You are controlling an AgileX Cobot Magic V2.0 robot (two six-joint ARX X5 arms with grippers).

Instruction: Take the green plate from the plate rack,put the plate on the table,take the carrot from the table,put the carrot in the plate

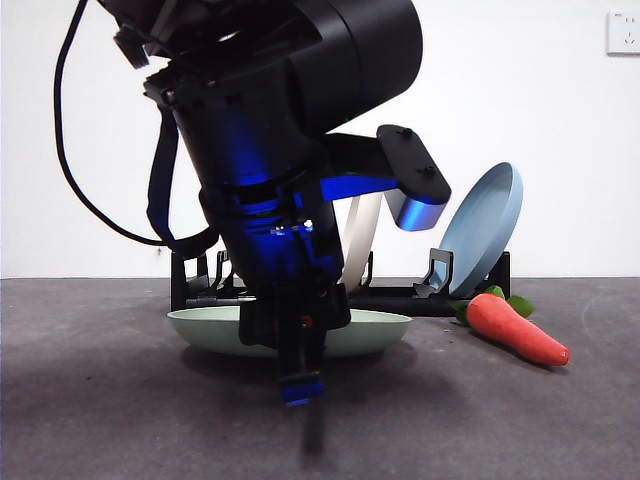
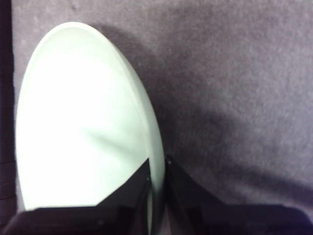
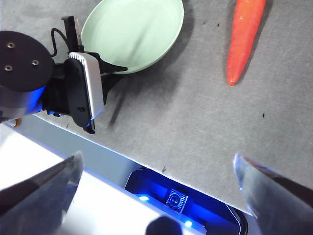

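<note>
Stretching dark grey beneath everything, the bench is seen carrying the rack, where a blue plate and a white plate lean. The green plate lies flat before the rack, its rim clamped by the left pincer. The carrot lies apart. The right pincer is held wide, empty.

Left gripper lowered to table level, jaws pinched on a rim; right gripper raised, jaws spread wide.
</note>
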